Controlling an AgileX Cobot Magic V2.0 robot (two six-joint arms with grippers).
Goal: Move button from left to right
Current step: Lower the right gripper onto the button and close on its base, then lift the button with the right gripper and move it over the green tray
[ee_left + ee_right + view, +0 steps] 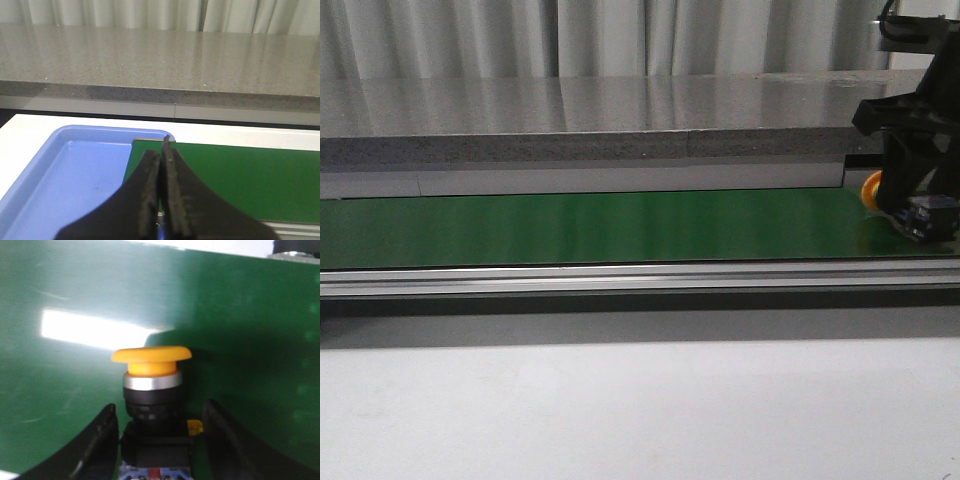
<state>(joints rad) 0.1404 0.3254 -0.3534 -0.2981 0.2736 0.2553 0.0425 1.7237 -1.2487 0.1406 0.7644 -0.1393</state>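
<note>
The button (151, 385) has an orange-yellow mushroom cap, a silver ring and a black body, and lies on the green belt (60, 390). In the front view it is at the belt's far right end, with its cap (872, 190) showing beside the black gripper. My right gripper (160, 407) straddles the button's body with its jaws apart. The left finger is close to the body and a gap shows at the right finger (220, 435). My left gripper (161, 150) is shut and empty, over the belt's left end.
A blue tray (65, 180) sits beside the belt's left end (240, 175). A grey stone counter (600, 120) runs behind the belt, and an aluminium rail (620, 278) runs along its front. A white table surface (620, 410) lies in front.
</note>
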